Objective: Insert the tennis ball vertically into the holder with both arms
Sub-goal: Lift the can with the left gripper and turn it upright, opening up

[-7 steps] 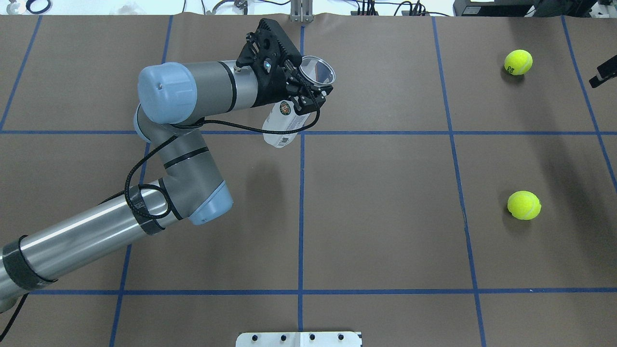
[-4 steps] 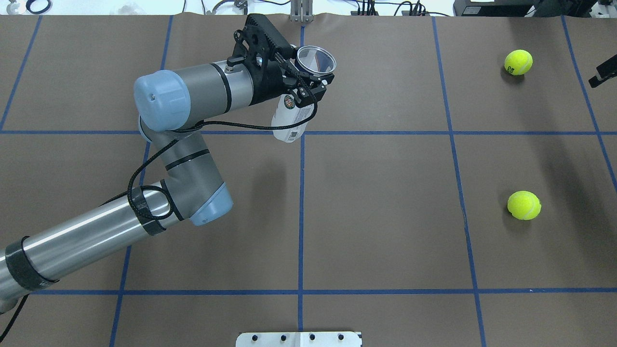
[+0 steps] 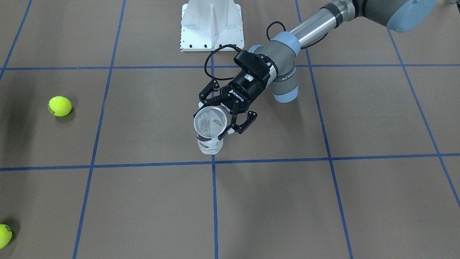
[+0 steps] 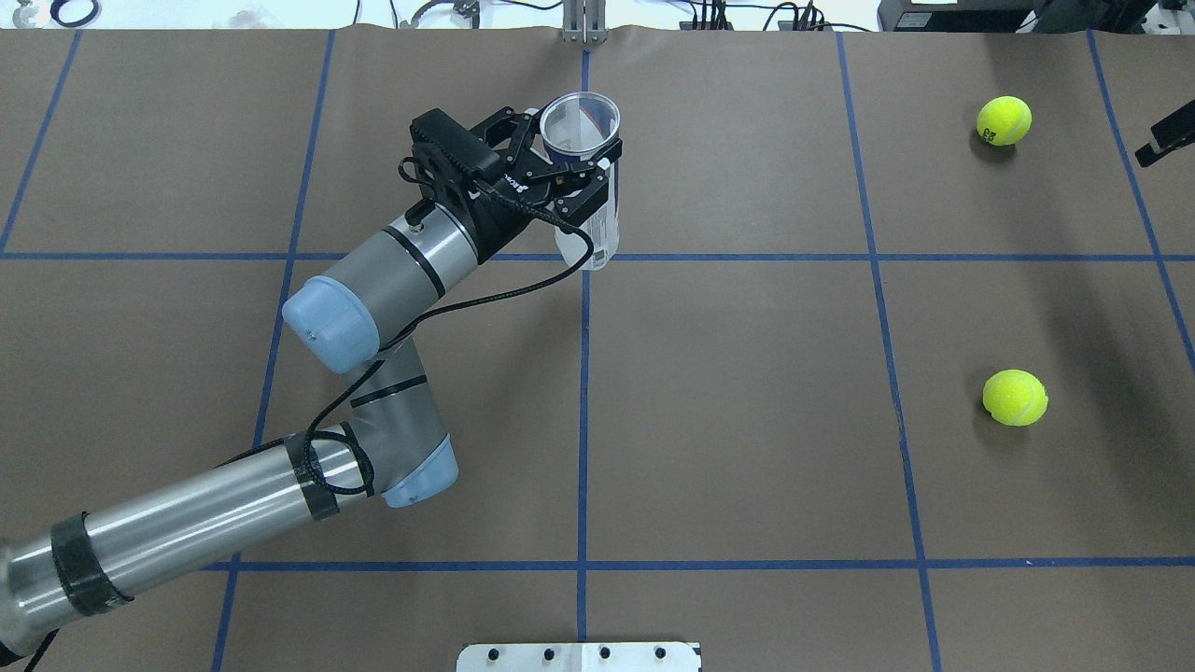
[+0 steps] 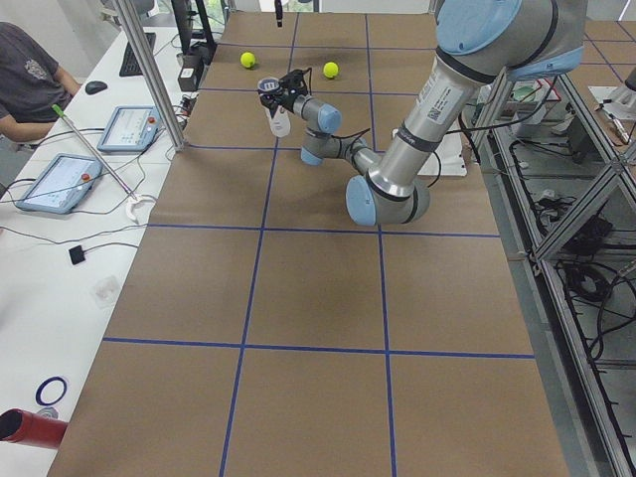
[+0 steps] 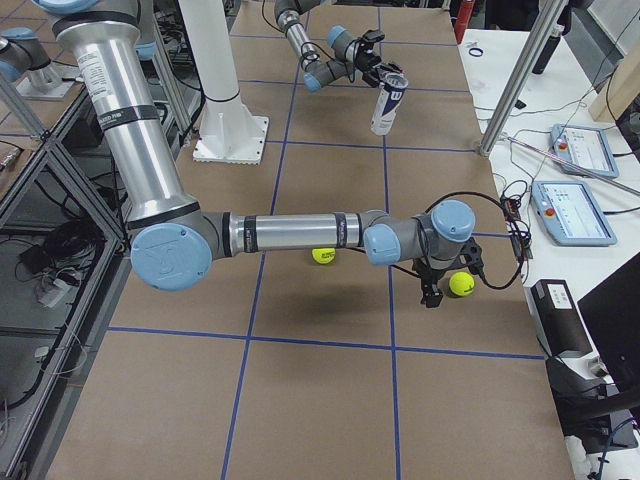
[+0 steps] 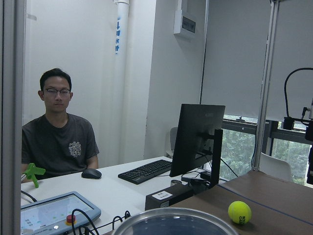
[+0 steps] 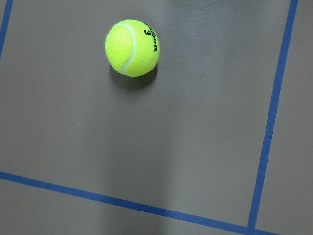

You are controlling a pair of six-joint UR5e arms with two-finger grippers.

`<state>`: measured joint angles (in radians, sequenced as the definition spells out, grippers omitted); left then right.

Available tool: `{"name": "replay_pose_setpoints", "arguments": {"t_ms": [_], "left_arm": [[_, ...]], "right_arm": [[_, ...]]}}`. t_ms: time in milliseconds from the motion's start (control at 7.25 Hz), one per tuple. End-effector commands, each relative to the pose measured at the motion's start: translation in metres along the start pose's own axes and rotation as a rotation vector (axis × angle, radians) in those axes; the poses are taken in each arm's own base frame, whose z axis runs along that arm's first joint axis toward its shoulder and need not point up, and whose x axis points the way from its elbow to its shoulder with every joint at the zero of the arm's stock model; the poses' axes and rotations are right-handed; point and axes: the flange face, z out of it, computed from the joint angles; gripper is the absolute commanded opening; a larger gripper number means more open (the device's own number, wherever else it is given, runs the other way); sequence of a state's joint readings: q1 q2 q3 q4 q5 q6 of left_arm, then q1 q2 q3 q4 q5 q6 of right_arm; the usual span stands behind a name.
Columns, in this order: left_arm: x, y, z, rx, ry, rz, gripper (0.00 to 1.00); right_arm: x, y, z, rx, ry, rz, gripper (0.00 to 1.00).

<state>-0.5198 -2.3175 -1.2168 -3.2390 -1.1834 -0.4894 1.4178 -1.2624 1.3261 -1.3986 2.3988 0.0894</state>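
Clear holder (image 4: 601, 233), upright, is clamped just below its rim between the left jaws; right jaws open and empty.

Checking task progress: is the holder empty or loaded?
Empty. The holder has a clear wall and open mouth, with nothing inside.

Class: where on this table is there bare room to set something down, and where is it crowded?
Freest: the square between the centre tape line, the pedestal base and the near tennis ball. The far-left corner beyond the left arm is bare too. Crowded: far centre, where the left tool grips the holder, and the right edge by the far tennis ball.
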Motion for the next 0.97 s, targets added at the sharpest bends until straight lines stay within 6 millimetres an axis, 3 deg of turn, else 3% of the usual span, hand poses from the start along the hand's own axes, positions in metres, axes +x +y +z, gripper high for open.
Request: {"name": "replay_pose_setpoints", "arguments": {"t_ms": [0,552,828], "left_arm": [[0.006,0.021,-0.016,0.009,-0.005,0.072,0.53],[0.057,0.055,-0.036,0.026,0.018,0.116,0.56],[0.058,0.061,-0.038,0.018,0.016,0.117,0.59]], "right_arm": [[-0.002,0.001,0.003,-0.004,0.002,-0.005,1.0],[-0.008,0.0,0.004,-0.005,0.0,-0.016,1.0],[-0.01,0.001,0.003,-0.002,-0.001,-0.019,1.0]]}}
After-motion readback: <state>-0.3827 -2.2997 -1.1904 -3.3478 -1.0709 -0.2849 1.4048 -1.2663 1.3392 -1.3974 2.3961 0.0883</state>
